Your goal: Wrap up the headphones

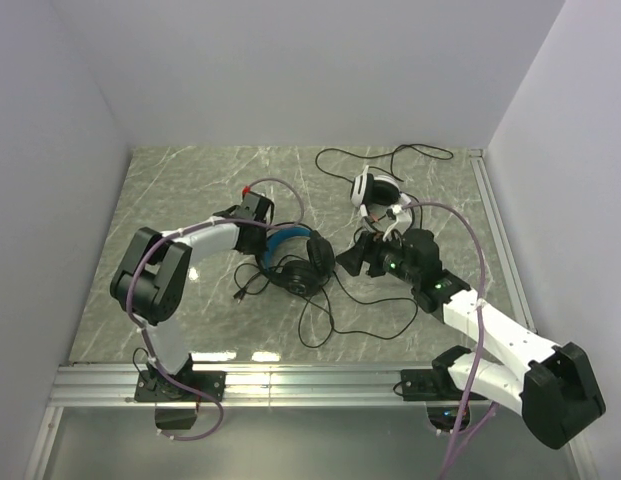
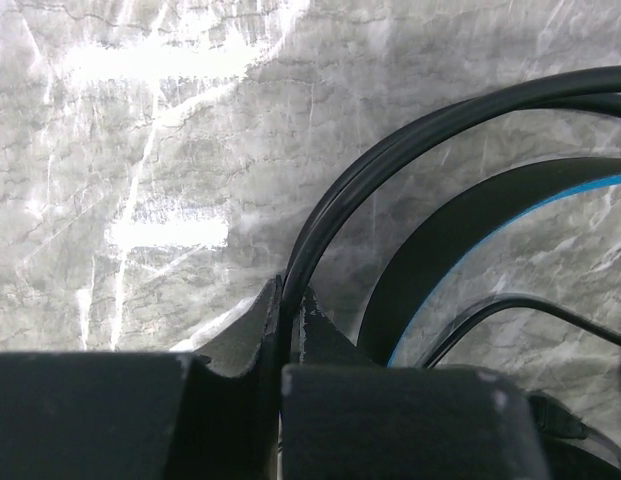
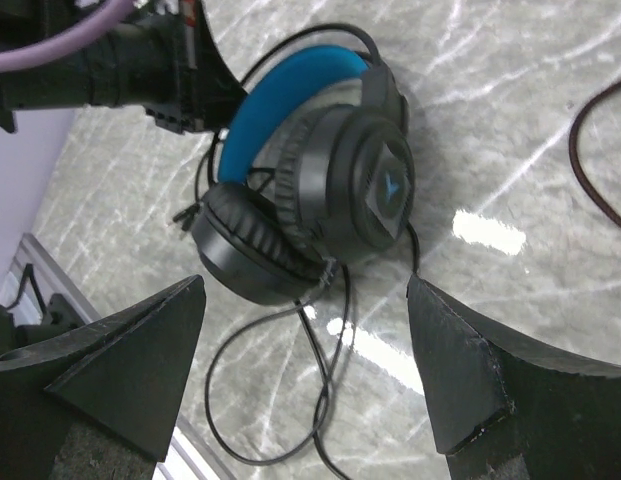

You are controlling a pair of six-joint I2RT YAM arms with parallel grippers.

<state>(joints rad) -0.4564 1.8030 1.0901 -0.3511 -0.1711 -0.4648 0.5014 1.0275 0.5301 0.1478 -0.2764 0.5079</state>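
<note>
My left end effector [image 2: 287, 305] is pressed together on a thin black double strand that arcs up out of the fingers. It belongs to the black headset [image 1: 302, 262], but I cannot tell whether it is the upper rail or a doubled run of cable. That headset lies on its side near the middle of the table [image 1: 190, 180], with its blue headband [image 3: 290, 85] toward my left arm. My right end effector [image 3: 305, 290] is spread wide and hovers just in front of the ear cups, holding nothing.

My main worry is the narrow pinch. If I pull, the strand could slide out through the fingers, or the whole headset could drag across the table instead of giving slack. The black cable [image 1: 330, 320] sprawls in loose loops toward the near edge and runs close by my right arm. I judge that any sweep from that side could catch a loop and tighten it into a knot.

The white headset [image 1: 375, 190] sits in the far half of the table, right of centre and just beyond my right wrist. Its cable [image 1: 390, 155] trails toward the far edge. Backing the right arm up carelessly could knock it or tangle the two cables together.
</note>
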